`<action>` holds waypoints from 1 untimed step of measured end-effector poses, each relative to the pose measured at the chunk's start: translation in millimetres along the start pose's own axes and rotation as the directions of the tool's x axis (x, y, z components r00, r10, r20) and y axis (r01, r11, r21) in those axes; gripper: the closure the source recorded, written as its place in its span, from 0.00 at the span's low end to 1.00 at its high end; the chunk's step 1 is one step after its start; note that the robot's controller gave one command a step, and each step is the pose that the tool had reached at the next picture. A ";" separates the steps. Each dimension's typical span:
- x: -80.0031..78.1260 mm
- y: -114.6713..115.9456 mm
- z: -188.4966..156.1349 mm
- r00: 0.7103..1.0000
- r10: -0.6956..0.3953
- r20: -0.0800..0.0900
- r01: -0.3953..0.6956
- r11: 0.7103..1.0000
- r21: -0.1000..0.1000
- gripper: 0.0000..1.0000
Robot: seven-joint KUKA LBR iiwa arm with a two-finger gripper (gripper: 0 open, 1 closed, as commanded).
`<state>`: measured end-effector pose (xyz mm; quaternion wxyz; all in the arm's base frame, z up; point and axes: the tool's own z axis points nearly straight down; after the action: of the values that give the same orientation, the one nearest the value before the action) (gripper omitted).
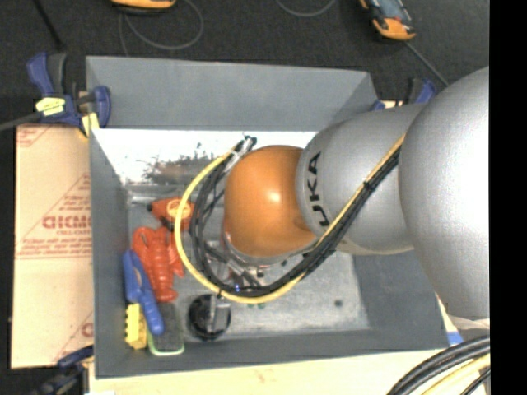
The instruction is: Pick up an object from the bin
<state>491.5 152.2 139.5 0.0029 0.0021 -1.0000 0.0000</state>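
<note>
Grey metal bin (247,97) on black surface. One red toy (156,262); one blue tool (138,290) just left of it; gripper (235,274) to its right, grip state cannot be told.

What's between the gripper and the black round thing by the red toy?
The wrist's cables. The gripper hangs right beside the black round thing; the red toy lies off to the side. The wrist's cables hide the exact gap.

1. Light falls brightest at 12 o'clock, on the sloped back wall of the grey metal bin (226,97).
2. A soft sheen marks the glossy orange domed cover (259,196) at centre.
3. The silver rounded arm (412,179) shades the bin floor toward 6 o'clock.
</note>
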 end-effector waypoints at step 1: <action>-1.8 -0.9 -4.5 1.000 0.004 0.007 -0.004 1.000 -0.001 0.00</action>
<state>493.3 151.3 144.0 -0.0008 -0.0001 -1.0000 -0.0006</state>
